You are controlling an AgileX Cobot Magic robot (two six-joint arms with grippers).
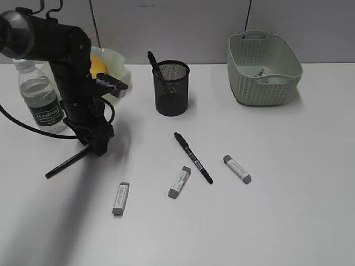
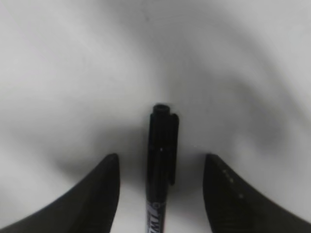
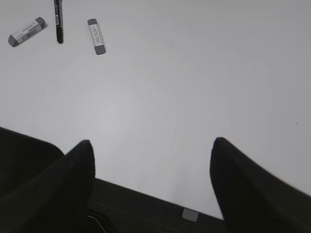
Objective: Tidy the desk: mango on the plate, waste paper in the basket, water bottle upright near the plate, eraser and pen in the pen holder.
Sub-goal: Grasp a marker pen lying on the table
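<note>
The left gripper stands low over the plain white flat desk, at about 8 o'clock from the black wire-mesh pen holder. In the left wrist view a slim black pen lies between the two dark fingers. Bare desk shows on each side of the pen, so the jaws are open at a middle width and hold nothing yet. The long axis of the pen runs straight along the middle of the gap, toward 12 o'clock of that view. In the exterior view the same pen points out from under the claw toward 8 o'clock. I judge that the coming move depends on this: the pen is already centred, so the fingers need only to close across its thin side.

The right gripper is wide open and empty above bare desk. A second black pen and three grey-and-white erasers lie toward 6 o'clock from the pen holder. One more pen stands already in the holder.
</note>
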